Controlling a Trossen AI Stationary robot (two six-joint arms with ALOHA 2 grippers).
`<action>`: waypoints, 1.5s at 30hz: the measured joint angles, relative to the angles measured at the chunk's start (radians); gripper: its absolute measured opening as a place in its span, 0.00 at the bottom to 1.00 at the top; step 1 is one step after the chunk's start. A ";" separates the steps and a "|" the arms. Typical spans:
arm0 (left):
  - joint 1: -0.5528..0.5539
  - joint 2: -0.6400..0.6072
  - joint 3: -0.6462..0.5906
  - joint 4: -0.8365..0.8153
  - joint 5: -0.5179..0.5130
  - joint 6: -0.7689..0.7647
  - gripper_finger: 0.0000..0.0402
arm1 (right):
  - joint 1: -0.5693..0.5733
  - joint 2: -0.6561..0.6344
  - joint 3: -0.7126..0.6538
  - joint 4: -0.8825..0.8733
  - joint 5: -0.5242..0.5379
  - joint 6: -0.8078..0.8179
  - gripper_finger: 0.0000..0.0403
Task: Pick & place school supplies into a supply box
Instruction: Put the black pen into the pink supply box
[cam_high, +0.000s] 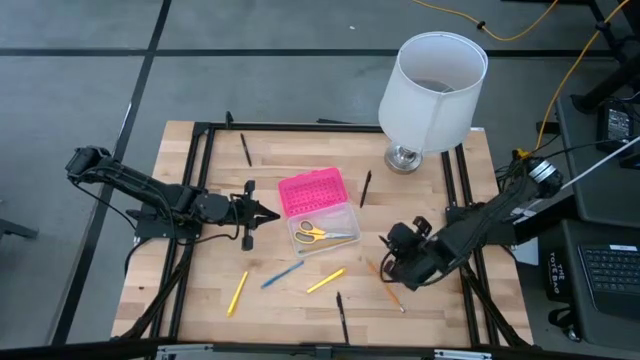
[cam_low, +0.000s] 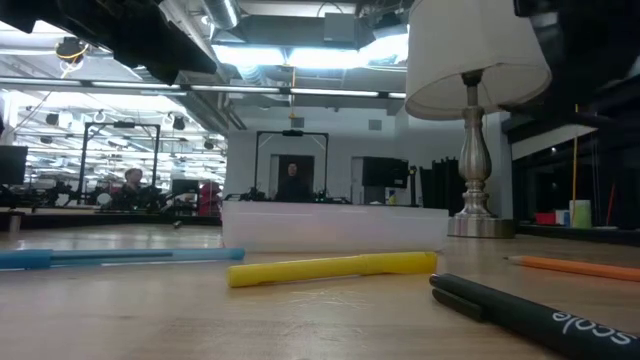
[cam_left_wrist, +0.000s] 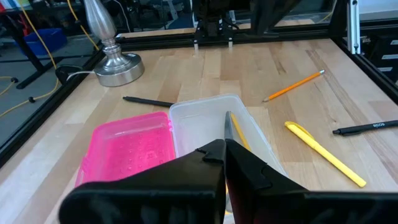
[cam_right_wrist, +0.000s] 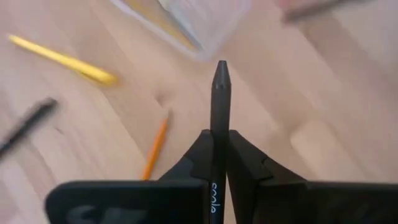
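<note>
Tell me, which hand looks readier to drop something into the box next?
The right hand, probably: it is shut on a black pen near the open supply box. The left hand sits shut beside the box, apparently holding nothing.

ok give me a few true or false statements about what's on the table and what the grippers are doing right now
1. The right gripper is shut on a black pen. True.
2. The supply box is closed. False: its pink lid lies open beside the clear base.
3. The scissors lie inside the box. True.
4. The lamp stands between the two arms. False: it stands at the table's far edge, on the right arm's side.
5. The left gripper holds a yellow pen. False: it is shut and empty, beside the pink lid.
</note>
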 joint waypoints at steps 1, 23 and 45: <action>0.000 0.000 0.000 0.000 0.000 0.000 0.00 | -0.005 -0.022 -0.019 0.035 0.014 -0.037 0.07; 0.000 0.000 0.000 -0.001 0.000 0.001 0.01 | -0.196 -0.114 -0.408 1.127 0.014 -0.904 0.07; 0.001 0.000 0.000 0.000 -0.009 0.004 0.01 | -0.469 -0.114 -0.403 1.333 -0.332 -1.268 0.07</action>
